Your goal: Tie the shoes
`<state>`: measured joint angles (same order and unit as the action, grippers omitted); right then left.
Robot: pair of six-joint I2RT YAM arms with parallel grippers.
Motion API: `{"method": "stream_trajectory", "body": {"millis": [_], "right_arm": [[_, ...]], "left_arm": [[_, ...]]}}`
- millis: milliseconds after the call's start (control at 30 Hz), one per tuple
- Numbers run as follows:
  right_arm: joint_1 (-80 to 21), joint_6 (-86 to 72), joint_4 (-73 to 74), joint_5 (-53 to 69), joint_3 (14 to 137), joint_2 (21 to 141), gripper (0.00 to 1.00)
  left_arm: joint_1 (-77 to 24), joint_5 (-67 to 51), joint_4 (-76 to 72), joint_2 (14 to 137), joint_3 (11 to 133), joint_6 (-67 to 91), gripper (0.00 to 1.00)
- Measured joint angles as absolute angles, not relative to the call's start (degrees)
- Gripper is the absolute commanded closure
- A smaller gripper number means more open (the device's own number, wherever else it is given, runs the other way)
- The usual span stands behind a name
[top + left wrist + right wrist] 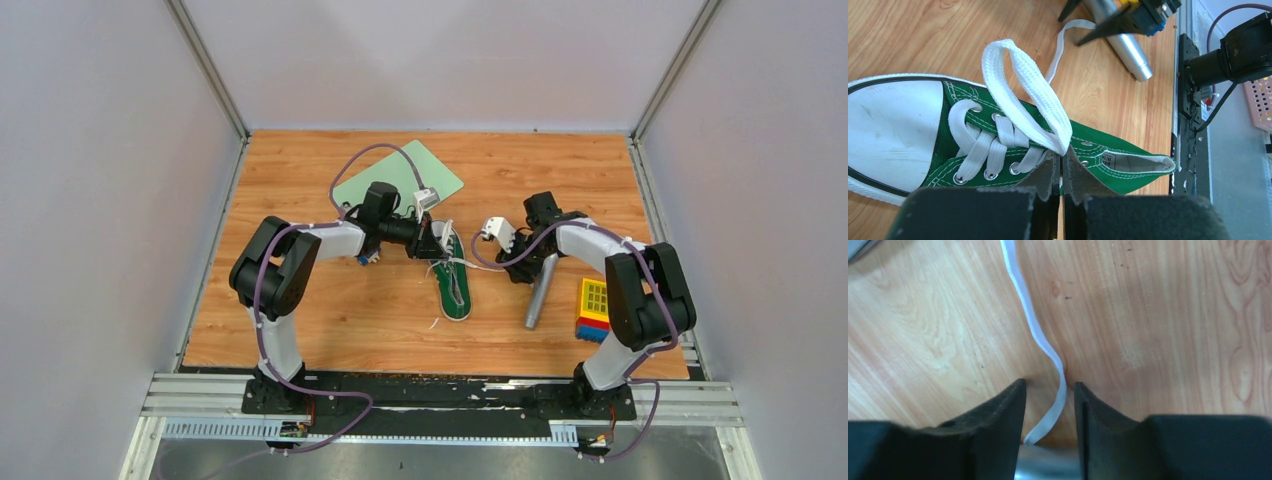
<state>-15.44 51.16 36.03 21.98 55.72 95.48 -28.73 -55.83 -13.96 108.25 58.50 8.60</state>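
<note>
The green shoe [456,291] lies mid-table, white toe cap away from the arms' bases. In the left wrist view its green canvas [1100,145] and white laces fill the frame. My left gripper [1063,161] is shut on the base of a standing white lace loop [1028,85] above the eyelets; from above, the left gripper [440,246] sits nearer the shoe's toe end. My right gripper [1050,388] is open just right of the shoe, low over the wood. A loose lace end [1037,327] runs between its fingers, touched by neither. From above, the right gripper [513,266] is small and partly hidden.
A grey microphone [540,290] lies right of the shoe, under my right gripper. A stack of coloured blocks [592,310] stands at the right, and a pale green mat [400,175] lies at the back. Walls close the left, right and far sides.
</note>
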Motion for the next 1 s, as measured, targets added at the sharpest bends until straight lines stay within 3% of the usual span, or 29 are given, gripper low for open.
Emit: {"method": "stream_trajectory", "body": {"millis": [100, 133, 333, 667, 1000], "right_arm": [[-16.05, 52.75, 34.70, 20.75, 54.98, 95.37, 0.98], [-16.23, 52.71, 34.28, 20.51, 54.94, 95.37, 1.00], [-16.75, 48.71, 35.20, 20.12, 59.27, 96.47, 1.00], [-17.54, 34.54, 38.28, 31.27, 83.81, 99.72, 1.00], [-25.47, 24.91, 38.74, 31.75, 87.20, 105.84, 1.00]], "left_arm": [[-28.73, -55.90, -13.87, 108.25, 58.65, 8.58, 1.00], [-28.75, -55.90, -13.78, 108.29, 58.72, 8.56, 1.00], [-28.80, -56.97, -12.84, 109.06, 59.79, 7.94, 1.00], [-28.77, -62.87, -12.78, 111.35, 61.82, 7.14, 1.00], [-28.91, -67.11, -13.13, 112.31, 62.22, 7.40, 1.00]]}}
